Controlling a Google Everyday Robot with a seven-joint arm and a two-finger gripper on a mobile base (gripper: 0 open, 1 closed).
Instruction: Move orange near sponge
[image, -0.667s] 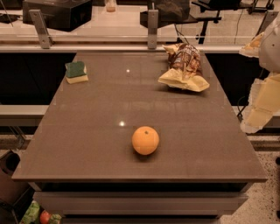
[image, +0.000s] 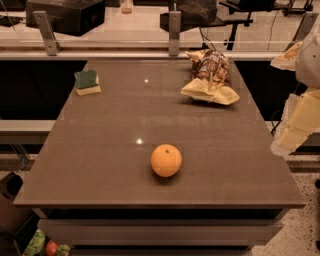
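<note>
We see the orange (image: 166, 160) resting on the table (image: 100, 165) toward its near edge, roughly at the middle of the width, with a small dark stem dot on its upper side and nothing touching it. The sponge (image: 87, 82) lies well apart from it, in the far left part of the table close to the left edge, dark green side up over its pale yellow base. Across from the sponge, in the far right part, a crumpled yellow-and-brown snack bag (image: 210, 77) lies on the surface. The pincer (image: 285, 140) hangs beyond the right edge of the table, off the surface, as part of the pale arm that enters from the right side of the view; it holds nothing that we can make out, and it is fully open. Behind the table, 3 upright metal posts (image: 174, 32) stand on a rail, with a dark box (image: 65, 15) beyond them at the far left. Down on the floor at the near left corner sits a small red fruit (image: 51, 247) among green packets.
</note>
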